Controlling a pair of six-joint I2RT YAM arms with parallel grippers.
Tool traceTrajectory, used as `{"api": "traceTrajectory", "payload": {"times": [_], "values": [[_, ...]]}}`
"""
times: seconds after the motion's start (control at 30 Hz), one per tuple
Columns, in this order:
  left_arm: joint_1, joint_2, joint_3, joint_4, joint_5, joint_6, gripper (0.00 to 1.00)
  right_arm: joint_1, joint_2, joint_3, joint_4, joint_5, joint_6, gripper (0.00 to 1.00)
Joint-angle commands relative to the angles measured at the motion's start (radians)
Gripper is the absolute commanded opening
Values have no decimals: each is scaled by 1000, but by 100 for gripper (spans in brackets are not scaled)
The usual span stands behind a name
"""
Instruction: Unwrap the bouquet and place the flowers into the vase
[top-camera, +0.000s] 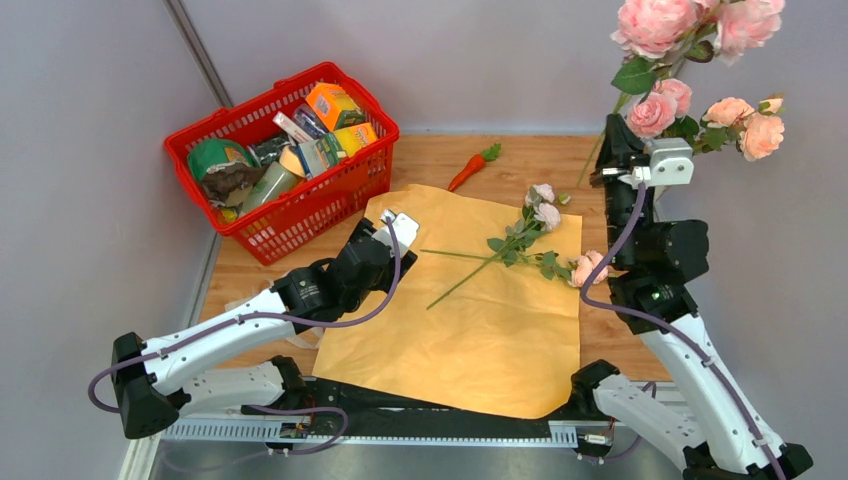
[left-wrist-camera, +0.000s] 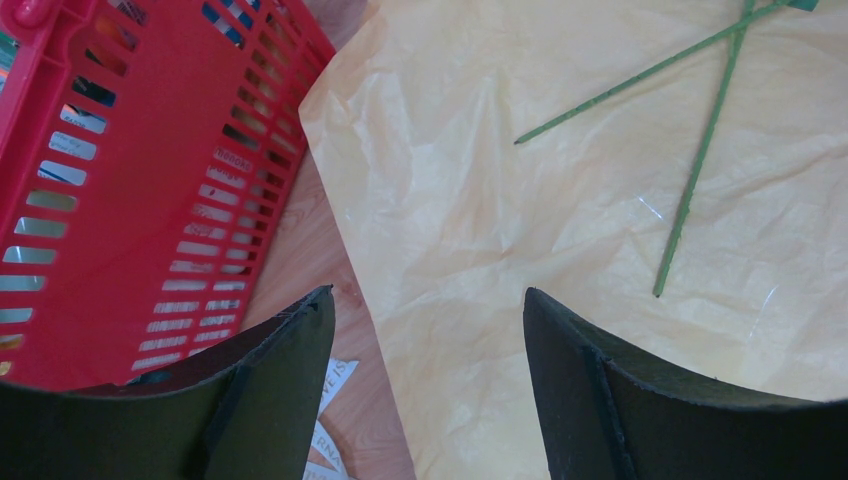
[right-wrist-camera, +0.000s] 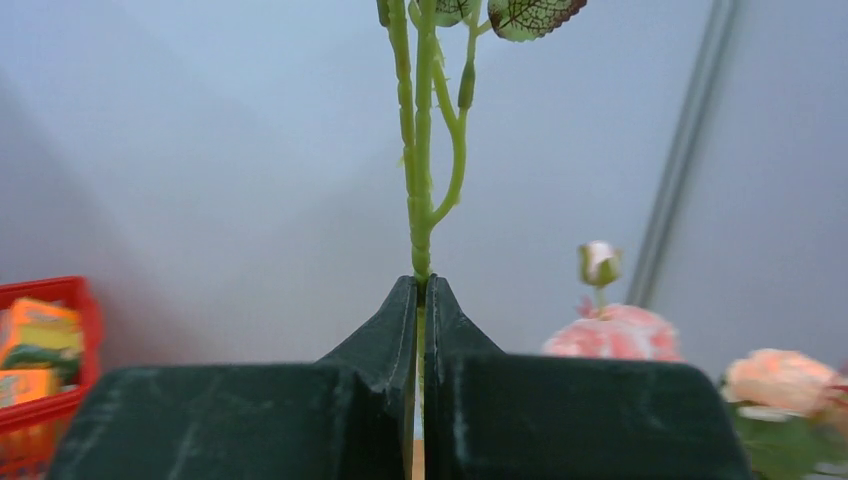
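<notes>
Right wrist view: right gripper (right-wrist-camera: 420, 288) jaws clamp an upright stem (right-wrist-camera: 418, 190), its flowers (top-camera: 655, 25) held high beyond the wrapping paper's (top-camera: 470, 330) right edge. Left gripper (left-wrist-camera: 425, 297), jaws apart, hovers over the paper's left edge. Two loose stems (top-camera: 500, 250) lie slantwise on the paper's far half, cut ends nearest this arm. No vase shows. Basket (top-camera: 330, 195) packet print is unreadable.

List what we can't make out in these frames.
- Vase: in no view. In the top view the right arm covers the space under the standing blooms.
- Held stem: the right wrist view cuts it off at the top edge, so which bloom it carries is unclear.
- White scraps by the basket: in the left wrist view the left fingers cover most.
- Basket labels: too small in the top view.
</notes>
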Motion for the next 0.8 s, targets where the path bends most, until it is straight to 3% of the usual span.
{"api": "traceTrajectory", "payload": {"times": [0.0, 0.3, 0.77], "values": [[-3, -5, 28, 16, -12, 15, 77, -120, -7, 60, 66, 58, -181, 0], [-3, -17, 27, 16, -14, 15, 77, -573, 70, 72, 91, -245, 112, 0], [-3, -8, 30, 16, -18, 16, 77, -733, 189, 21, 354, -307, 215, 0]]}}
